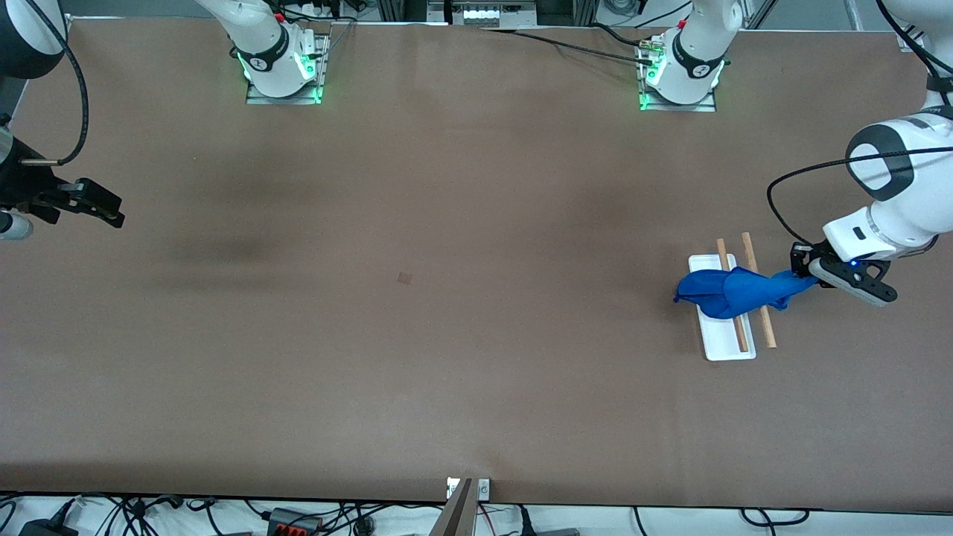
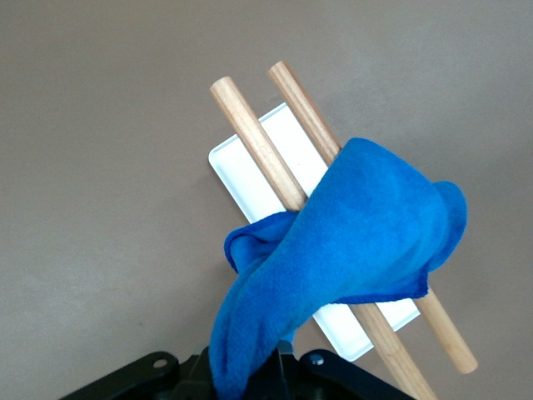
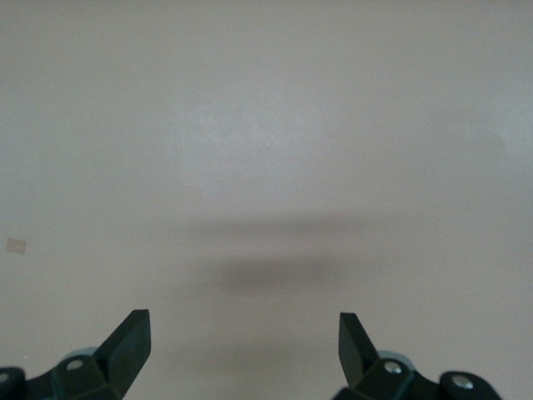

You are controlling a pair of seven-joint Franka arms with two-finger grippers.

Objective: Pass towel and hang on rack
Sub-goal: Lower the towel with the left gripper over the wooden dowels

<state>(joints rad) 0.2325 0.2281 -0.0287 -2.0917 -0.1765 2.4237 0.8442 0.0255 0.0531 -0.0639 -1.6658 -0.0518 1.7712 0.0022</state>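
Rack (image 1: 721,339) with its flat white base and two wooden dowels wore the fuzzy blue towel (image 1: 726,292), left gripper (image 1: 805,277) pinching one end, right gripper (image 1: 112,216) waiting, jaws wide.

A broad brown table (image 1: 461,335) filled most of the frame. Directly on it, at the middle right of the frame, stood the rack (image 1: 721,339) on its white base; a small brown patch (image 1: 404,278) lay near centre.
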